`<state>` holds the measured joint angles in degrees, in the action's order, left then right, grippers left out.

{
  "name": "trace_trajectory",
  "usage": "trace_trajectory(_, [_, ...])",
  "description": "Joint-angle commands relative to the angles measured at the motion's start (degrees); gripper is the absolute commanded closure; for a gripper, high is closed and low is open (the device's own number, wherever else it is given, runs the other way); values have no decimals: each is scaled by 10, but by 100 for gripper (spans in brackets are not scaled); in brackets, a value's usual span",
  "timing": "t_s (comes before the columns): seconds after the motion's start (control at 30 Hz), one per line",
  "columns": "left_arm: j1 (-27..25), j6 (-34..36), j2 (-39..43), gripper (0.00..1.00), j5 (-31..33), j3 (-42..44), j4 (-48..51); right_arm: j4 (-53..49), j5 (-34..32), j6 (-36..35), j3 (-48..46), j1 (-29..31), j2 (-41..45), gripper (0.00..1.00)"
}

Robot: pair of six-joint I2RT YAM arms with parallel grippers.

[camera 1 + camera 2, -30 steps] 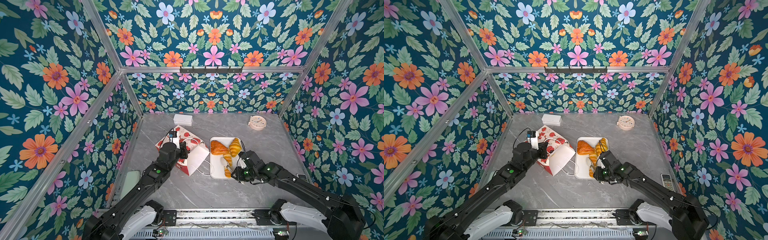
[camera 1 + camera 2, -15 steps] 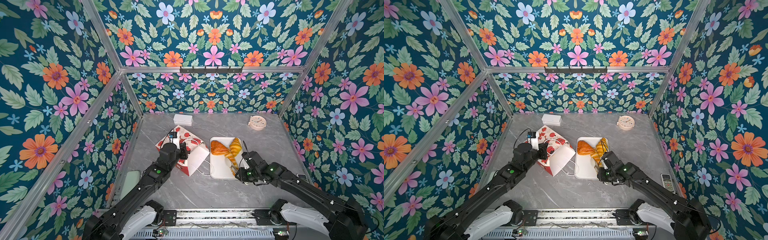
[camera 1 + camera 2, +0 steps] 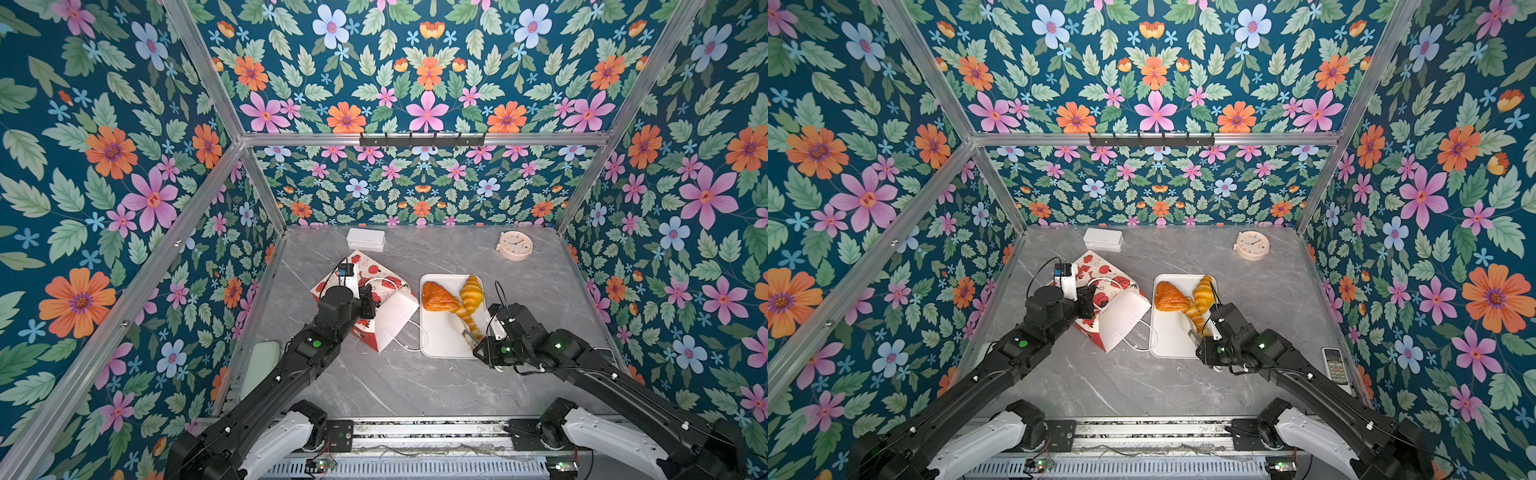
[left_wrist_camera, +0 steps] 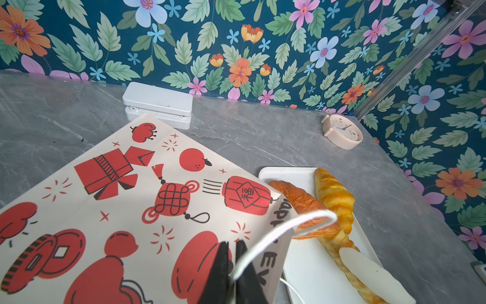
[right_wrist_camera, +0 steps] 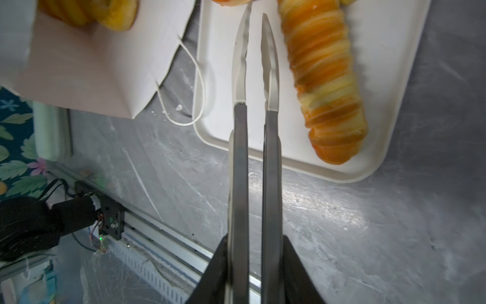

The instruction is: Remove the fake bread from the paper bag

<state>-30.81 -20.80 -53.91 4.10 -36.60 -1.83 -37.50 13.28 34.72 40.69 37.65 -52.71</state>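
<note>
Entry: one glossy golden-yellow toy pastry (image 5: 86, 11) lay inside the red-and-white printed paper bag (image 3: 376, 276). Only its edge showed past the white lining in the right wrist view, so its long axis could not be read. The bag lay on its side on the grey marble tabletop (image 3: 395, 382). Its long axis ran diagonally, closed end toward the far left and mouth facing the flat white rectangular tray (image 3: 440, 347) just beside it. The left gripper (image 4: 232, 246) was clamped on the bag's white cord handle (image 4: 284, 231) at the upper lip. A brown triangular pastry (image 3: 436, 297), a yellow croissant (image 3: 473, 293) and a long twisted pastry (image 5: 323, 79) were already out on the tray. The right gripper (image 5: 256, 13), holding metal tongs with pale tips, hung over bare tray beside the twisted pastry, the tongs' tips a narrow gap apart and empty. Judgement: the right arm is nearer the mouth. The pastry lies to the left of those tips, across the tray rim, so the reach should swing left and enter along the bag's axis.
</note>
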Motion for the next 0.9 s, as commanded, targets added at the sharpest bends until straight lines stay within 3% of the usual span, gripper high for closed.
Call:
trace_trajectory(0.0, [0, 0, -4, 91, -7, -7, -15, 49, 47, -6, 15, 5, 15, 70])
trace_trajectory(0.13, [0, 1, -8, 91, -10, -13, -14, 89, 46, -6, 44, 61, -9, 67])
trace_trajectory(0.3, [1, 2, -14, 91, -15, -26, -11, 183, 60, -3, 73, 118, -126, 67])
trace_trajectory(0.47, [1, 6, -16, 91, -11, -42, 0, 273, 83, -2, 101, 123, -238, 65])
trace_trajectory(0.87, [1, 4, -24, 90, -16, -54, 7, 296, 62, -16, 196, 113, -397, 59])
